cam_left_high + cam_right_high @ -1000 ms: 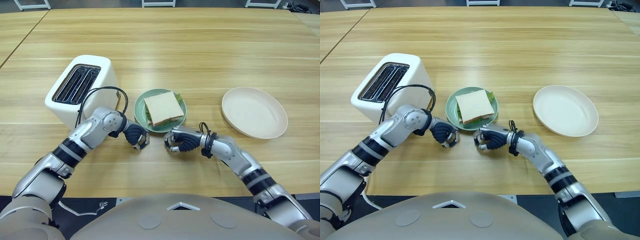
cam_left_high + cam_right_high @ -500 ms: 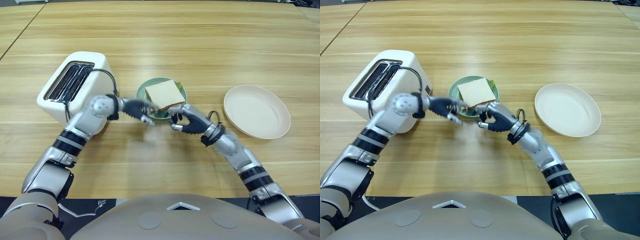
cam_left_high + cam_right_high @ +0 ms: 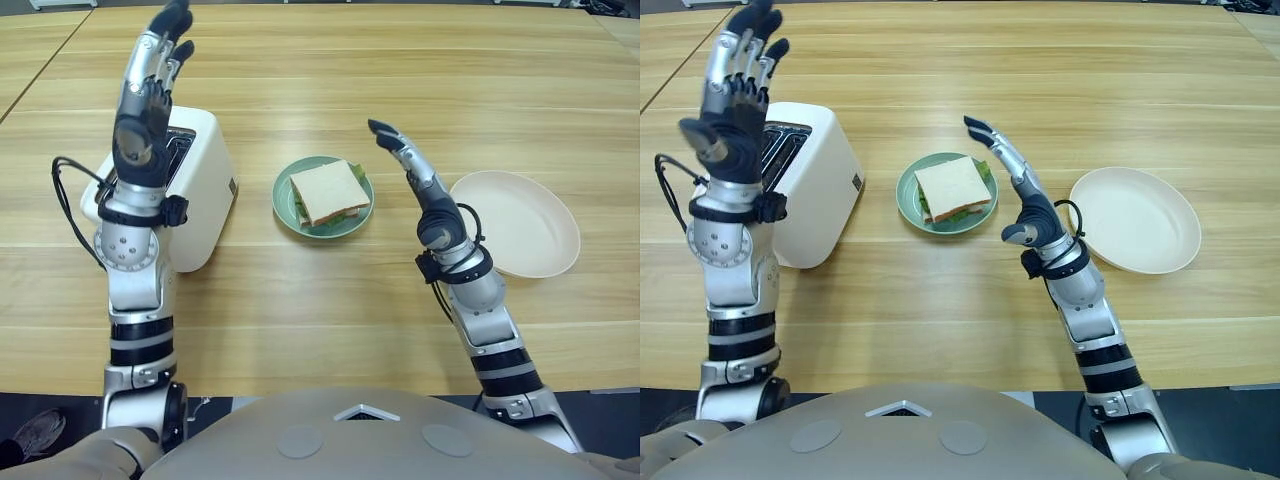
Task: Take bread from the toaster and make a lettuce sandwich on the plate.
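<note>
Lettuce sandwich (image 3: pixel 327 194) sits on the green plate (image 3: pixel 284 208), mid-table. Left hand (image 3: pixel 142 105) is up over the toaster (image 3: pixel 205 195) and right hand (image 3: pixel 424 192) is raised beside the beige plate (image 3: pixel 530 215). Both have fingers stretched out wide.

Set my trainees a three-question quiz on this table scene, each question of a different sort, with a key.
1. True or false: the sandwich lies on the cream plate.
2. Which hand is raised beside the toaster? A: left hand. B: right hand.
3. Fill in: both hands are open and hold ___.
Key: 1 false, it lies on the green plate; 2 A; 3 nothing.
</note>
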You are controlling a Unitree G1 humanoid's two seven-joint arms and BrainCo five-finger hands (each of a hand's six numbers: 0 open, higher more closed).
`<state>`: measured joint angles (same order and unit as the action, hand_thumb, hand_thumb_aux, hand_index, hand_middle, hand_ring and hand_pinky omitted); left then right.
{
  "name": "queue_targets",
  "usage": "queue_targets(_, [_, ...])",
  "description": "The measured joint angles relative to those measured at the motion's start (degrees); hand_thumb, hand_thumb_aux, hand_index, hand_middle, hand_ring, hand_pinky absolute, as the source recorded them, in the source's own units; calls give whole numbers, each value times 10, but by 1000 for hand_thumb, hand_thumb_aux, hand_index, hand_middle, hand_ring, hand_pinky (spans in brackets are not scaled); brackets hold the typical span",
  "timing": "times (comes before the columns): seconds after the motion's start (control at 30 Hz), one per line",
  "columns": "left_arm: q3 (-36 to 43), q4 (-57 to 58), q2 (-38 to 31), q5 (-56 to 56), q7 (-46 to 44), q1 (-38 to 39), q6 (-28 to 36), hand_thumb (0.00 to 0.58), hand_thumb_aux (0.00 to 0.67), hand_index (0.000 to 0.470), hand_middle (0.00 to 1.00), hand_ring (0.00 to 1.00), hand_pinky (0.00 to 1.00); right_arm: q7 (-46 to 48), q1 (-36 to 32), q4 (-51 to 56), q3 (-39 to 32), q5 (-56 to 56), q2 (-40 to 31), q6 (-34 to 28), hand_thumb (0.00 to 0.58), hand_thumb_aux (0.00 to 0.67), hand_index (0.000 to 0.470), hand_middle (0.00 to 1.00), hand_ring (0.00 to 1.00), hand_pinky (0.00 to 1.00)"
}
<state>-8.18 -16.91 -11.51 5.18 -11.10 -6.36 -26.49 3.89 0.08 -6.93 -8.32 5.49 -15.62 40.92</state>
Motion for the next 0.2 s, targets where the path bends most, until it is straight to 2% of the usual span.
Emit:
queue_targets(0.03, [10,-2,20,-18,14,23,-21,0,0,0,0,0,0,-18,0,2,13,5,16,1,0,0,0,0,0,0])
queue_targets(0.07, [19,-1,34,-28,22,41,-32,438,339,238,0,0,0,-30,0,2,22,9,28,3,566,568,398,0,0,0])
queue_targets(0.1, [28,2,44,-41,26,53,-40,580,670,470,0,0,0,-40,0,3,28,12,36,5,580,670,470,0,0,0])
queue_targets(0.17, [55,21,64,-78,41,80,-81,580,670,470,0,0,0,-67,4,6,49,19,60,8,580,670,470,0,0,0])
queue_targets(0.2, [68,32,71,-91,42,90,-95,523,460,323,0,0,0,-72,5,6,54,19,67,8,498,418,293,0,0,0])
